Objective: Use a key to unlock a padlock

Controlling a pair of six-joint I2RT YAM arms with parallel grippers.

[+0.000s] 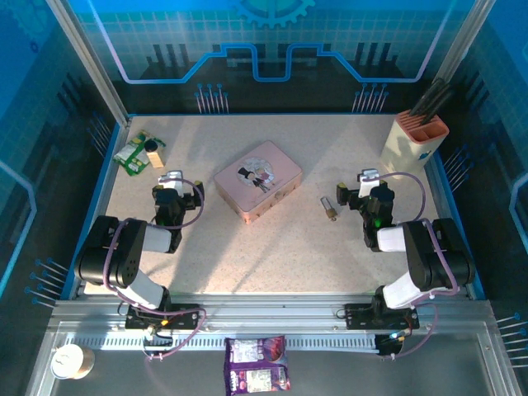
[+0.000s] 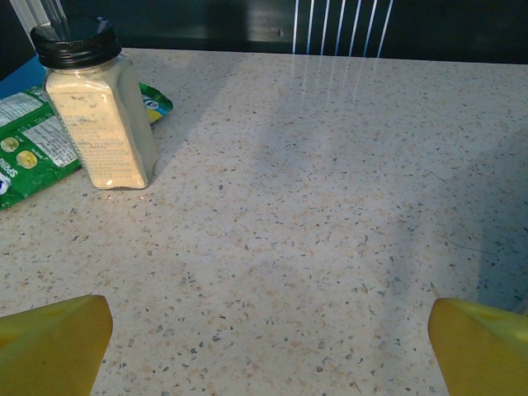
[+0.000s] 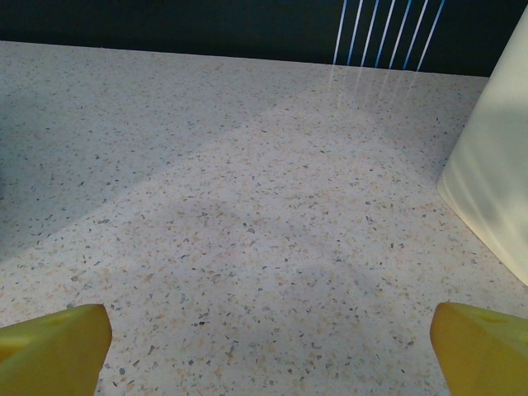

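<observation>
The small brass padlock (image 1: 331, 214) lies on the speckled table, right of centre, with the tiny key (image 1: 325, 201) seemingly at its near end; whether they touch is too small to tell. My right gripper (image 1: 367, 178) rests a short way to their right, open, its yellow fingertips (image 3: 58, 346) wide apart over bare table (image 3: 271, 346). My left gripper (image 1: 171, 181) sits at the left side of the table, far from the padlock. It is open too, with nothing between its fingertips (image 2: 54, 342) but tabletop (image 2: 268, 346).
A pink cartoon tin (image 1: 258, 180) lies mid-table, left of the padlock. A spice jar (image 2: 97, 107) and green packet (image 2: 25, 148) sit ahead of the left gripper. A knife block (image 1: 415, 136) stands at the back right, its pale side (image 3: 495, 190) near the right gripper.
</observation>
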